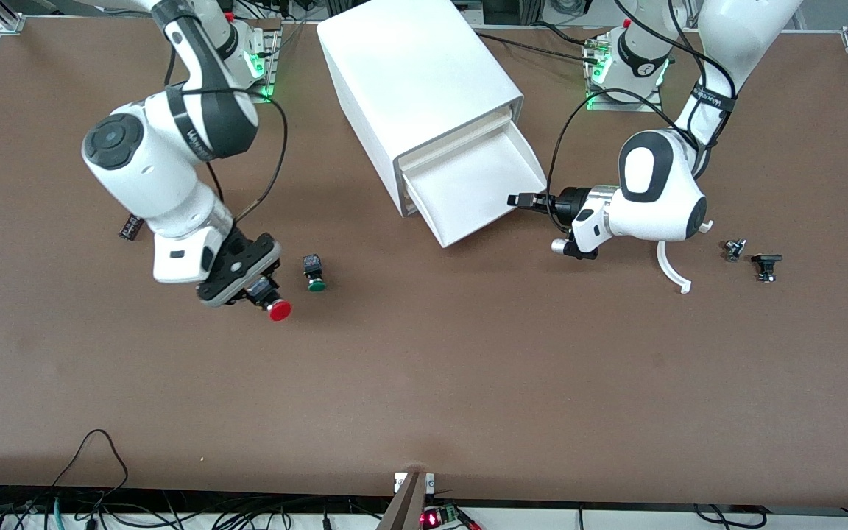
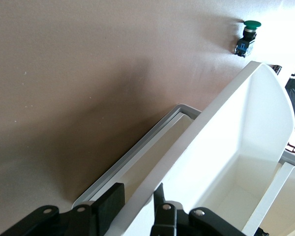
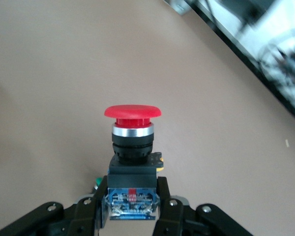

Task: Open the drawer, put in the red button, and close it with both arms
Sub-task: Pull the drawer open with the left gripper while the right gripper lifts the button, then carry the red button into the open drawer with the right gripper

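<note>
No lettering can be read for certain: the white print on each arm's black cable sleeve [image 1: 711,99] and the red button's [image 3: 132,147] body label are too small.

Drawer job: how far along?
Done: the drawer stands pulled out of the cabinet, left gripper clamped on its front wall. In hand: right gripper holds the red button over the table. Left: drop it in the drawer, then close.

green button [image 1: 314,274], white curved piece [image 1: 671,270], small black parts [image 1: 765,266]
</note>
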